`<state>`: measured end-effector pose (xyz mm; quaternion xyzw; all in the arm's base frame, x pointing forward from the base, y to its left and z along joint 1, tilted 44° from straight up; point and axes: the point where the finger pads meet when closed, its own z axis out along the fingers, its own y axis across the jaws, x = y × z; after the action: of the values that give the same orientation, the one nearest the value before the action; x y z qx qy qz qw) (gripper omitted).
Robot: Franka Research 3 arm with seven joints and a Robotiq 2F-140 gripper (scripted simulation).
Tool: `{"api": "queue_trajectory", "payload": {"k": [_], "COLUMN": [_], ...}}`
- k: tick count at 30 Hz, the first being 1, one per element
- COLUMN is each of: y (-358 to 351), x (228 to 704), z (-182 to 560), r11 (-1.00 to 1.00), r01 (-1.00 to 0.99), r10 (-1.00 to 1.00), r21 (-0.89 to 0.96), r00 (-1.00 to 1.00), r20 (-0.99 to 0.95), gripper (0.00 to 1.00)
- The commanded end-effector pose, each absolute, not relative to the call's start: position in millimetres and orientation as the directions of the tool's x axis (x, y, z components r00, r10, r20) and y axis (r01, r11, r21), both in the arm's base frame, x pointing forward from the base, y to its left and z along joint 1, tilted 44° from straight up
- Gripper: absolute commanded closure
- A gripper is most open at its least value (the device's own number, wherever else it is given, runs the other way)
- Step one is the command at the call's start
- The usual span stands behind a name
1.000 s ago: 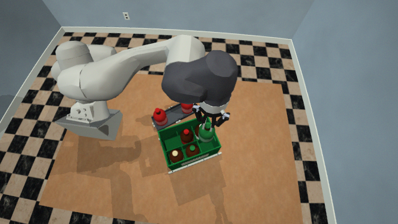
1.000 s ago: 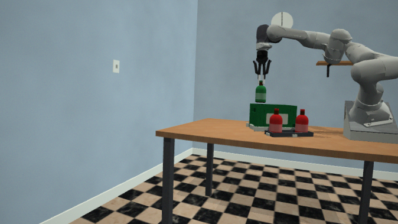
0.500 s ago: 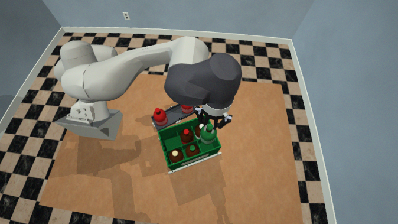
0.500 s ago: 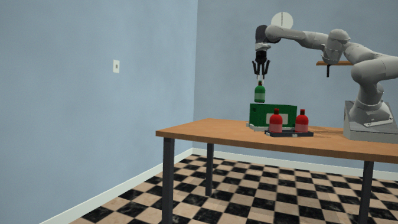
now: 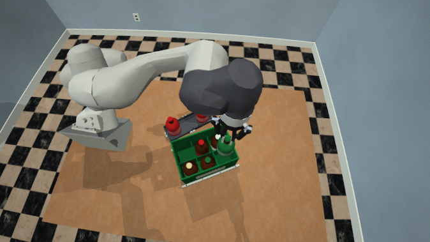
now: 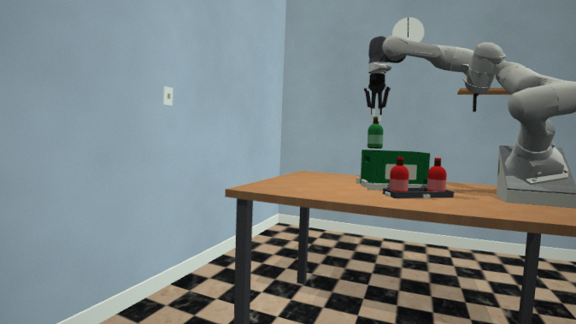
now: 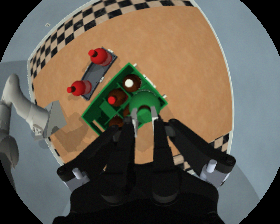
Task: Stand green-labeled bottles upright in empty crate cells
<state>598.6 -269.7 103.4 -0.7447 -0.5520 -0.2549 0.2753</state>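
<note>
My gripper (image 6: 376, 113) is shut on the neck of a green-labeled bottle (image 6: 375, 134) and holds it upright in the air, its base just above the top edge of the green crate (image 6: 395, 164). From above, the green-labeled bottle (image 5: 226, 145) hangs over the crate's (image 5: 202, 156) right end. Several brown bottles stand in the crate's cells, among them one with a red cap (image 5: 201, 146) and one with a green cap (image 5: 208, 161). The back left cell (image 5: 183, 147) is empty. In the wrist view the green-labeled bottle (image 7: 145, 111) sits between the fingers.
A dark tray (image 5: 188, 125) lies behind the crate with two red bottles (image 5: 173, 126) (image 5: 201, 117) upright on it; they also show in the side view (image 6: 399, 174) (image 6: 437, 175). The arm's base (image 5: 96, 129) stands at the table's left.
</note>
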Motion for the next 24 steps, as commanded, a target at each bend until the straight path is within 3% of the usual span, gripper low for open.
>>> {"api": "queue_trajectory", "payload": {"k": [1,24], "y": [-275.7,-278.9], "x": [599.5,603.3], "z": [106.0,103.2], "r11": [-0.239,-0.247], "r01": [0.964,0.962], "r10": [0.688,0.688], "r21": [-0.116,-0.114], "r00": [0.252,0.256], "r20": [0.68,0.679], "gripper": [1.0,1.0]}}
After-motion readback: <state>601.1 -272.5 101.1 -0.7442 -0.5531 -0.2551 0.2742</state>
